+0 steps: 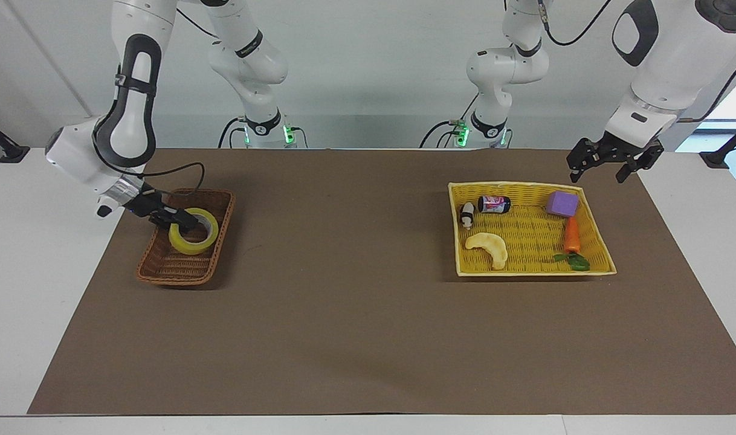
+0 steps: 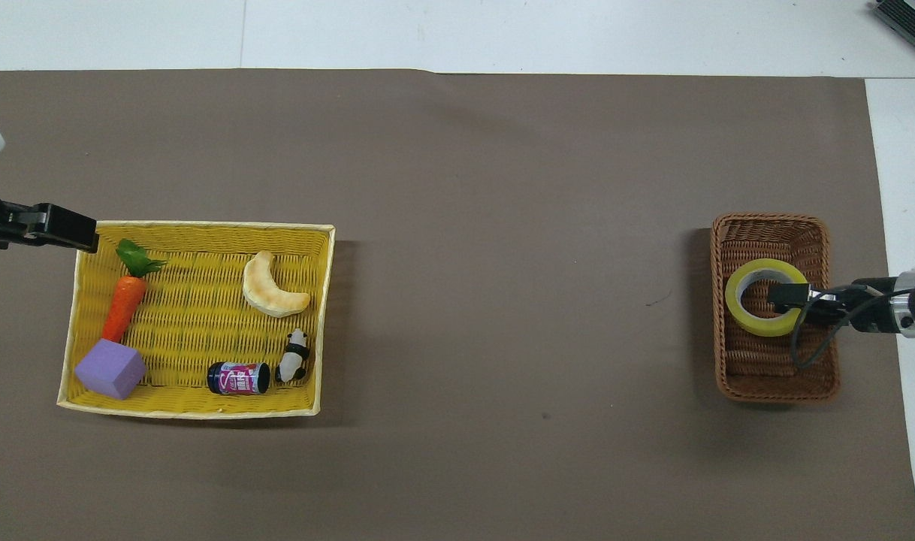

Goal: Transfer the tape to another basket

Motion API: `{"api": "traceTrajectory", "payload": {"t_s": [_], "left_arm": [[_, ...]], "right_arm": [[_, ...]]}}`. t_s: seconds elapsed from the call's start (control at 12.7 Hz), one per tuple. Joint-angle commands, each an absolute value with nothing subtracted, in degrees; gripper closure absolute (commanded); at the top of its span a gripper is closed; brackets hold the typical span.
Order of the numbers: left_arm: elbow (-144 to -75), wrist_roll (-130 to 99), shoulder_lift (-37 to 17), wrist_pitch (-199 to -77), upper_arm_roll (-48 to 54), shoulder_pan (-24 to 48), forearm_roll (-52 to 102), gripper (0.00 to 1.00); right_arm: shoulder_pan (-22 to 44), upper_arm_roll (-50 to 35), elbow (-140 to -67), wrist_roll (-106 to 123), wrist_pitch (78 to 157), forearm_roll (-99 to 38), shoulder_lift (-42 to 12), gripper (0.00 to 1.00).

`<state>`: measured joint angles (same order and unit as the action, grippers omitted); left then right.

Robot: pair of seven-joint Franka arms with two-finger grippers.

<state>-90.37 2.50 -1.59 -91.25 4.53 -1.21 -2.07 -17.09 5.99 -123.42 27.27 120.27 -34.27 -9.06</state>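
The yellow-green tape (image 1: 193,246) lies tilted in the dark brown wicker basket (image 1: 174,275) at the right arm's end of the table. My right gripper (image 1: 185,222) is low in the basket and shut on the roll's rim, with one finger inside the ring. In the overhead view the tape (image 2: 754,328) sits in the middle of the basket (image 2: 773,383), with the right gripper (image 2: 784,294) on its rim. My left gripper (image 1: 599,175) is open and empty, up in the air over the mat by a corner of the yellow tray. It also shows in the overhead view (image 2: 74,231).
The flat yellow woven tray (image 1: 525,272) at the left arm's end holds a carrot (image 1: 571,234), a purple block (image 1: 562,203), a pale curved piece (image 1: 489,246), a small can (image 1: 493,204) and a panda figure (image 1: 467,214). Brown mat (image 1: 356,290) lies between the tray and the basket.
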Motion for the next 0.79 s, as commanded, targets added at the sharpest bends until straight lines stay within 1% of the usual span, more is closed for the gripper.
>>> {"api": "traceTrajectory", "payload": {"t_s": [0.0,0.32,0.55,0.71], "left_arm": [[-90.1,3.1,-1.3,-90.1,4.8,-1.8,-2.8,0.0],[-90.1,3.2,-1.3,-90.1,4.8,-1.8,-2.8,0.0],[-90.1,3.1,-1.3,-90.1,4.7,-1.8,-2.8,0.0],[-90.1,3.1,-1.3,-90.0,4.7,-1.8,-2.8,0.0]], "right_arm": [[-17.3,5.4,-123.4,28.4,121.5,-33.8,-8.9,0.0],[-17.5,5.3,-121.6,28.7,120.7,-33.8,-9.4,0.0],[-17.4,5.4,-117.5,28.6,118.3,-33.5,-9.0,0.0],[-17.3,5.4,-114.5,28.5,117.5,-29.3,-8.4,0.0]]}}
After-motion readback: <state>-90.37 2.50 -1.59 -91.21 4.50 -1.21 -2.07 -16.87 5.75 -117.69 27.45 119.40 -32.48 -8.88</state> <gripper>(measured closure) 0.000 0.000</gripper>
